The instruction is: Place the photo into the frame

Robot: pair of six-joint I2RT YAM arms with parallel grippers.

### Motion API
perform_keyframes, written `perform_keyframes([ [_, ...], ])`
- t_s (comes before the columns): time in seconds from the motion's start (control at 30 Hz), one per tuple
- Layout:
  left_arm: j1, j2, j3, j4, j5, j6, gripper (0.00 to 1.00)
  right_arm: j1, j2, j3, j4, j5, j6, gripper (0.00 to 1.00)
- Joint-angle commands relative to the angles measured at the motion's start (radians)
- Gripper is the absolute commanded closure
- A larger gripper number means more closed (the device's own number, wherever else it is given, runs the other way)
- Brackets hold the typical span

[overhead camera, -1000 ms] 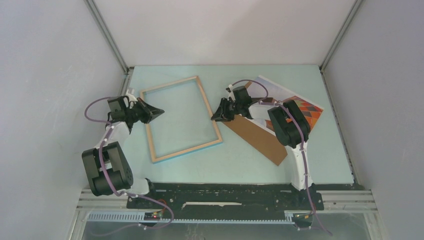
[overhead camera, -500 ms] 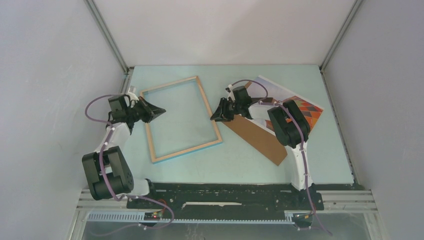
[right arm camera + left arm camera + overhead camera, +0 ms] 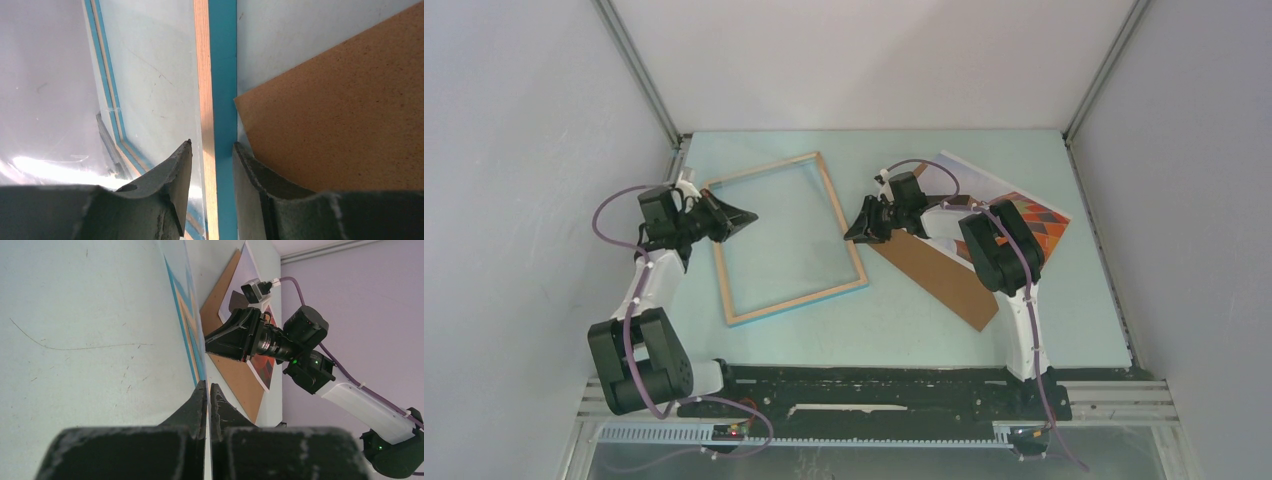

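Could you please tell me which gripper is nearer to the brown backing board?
Right. The right gripper straddles the frame's right rail, just beside the brown backing board's corner; the left gripper is over the frame's left side, well away from the board.

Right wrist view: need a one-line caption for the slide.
Wrist close-up: right gripper, jaws straddling the wood-and-teal side rail of the frame, brown backing board close beside it.

The desk (image 3: 894, 330) is viewed from high behind its 6 o'clock edge, toward 12 o'clock. The left wrist view, rolled sideways, is set low and aimed at 3 o'clock; the right wrist view is held close, aimed at 9 o'clock. The 3 o'clock rail of the frame (image 3: 222, 75) is shared by all three.
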Motion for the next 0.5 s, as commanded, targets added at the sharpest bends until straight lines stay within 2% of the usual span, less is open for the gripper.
perform_keyframes([
  [0.0,-0.011,-0.012,0.020,0.054,0.043,-0.008,1.00,0.005,0.006,0.001,0.041,-0.022,0.014,0.58],
  [0.47,-0.031,-0.001,0.055,0.063,0.051,-0.028,1.00,-0.002,0.002,-0.011,0.048,-0.023,0.027,0.56],
])
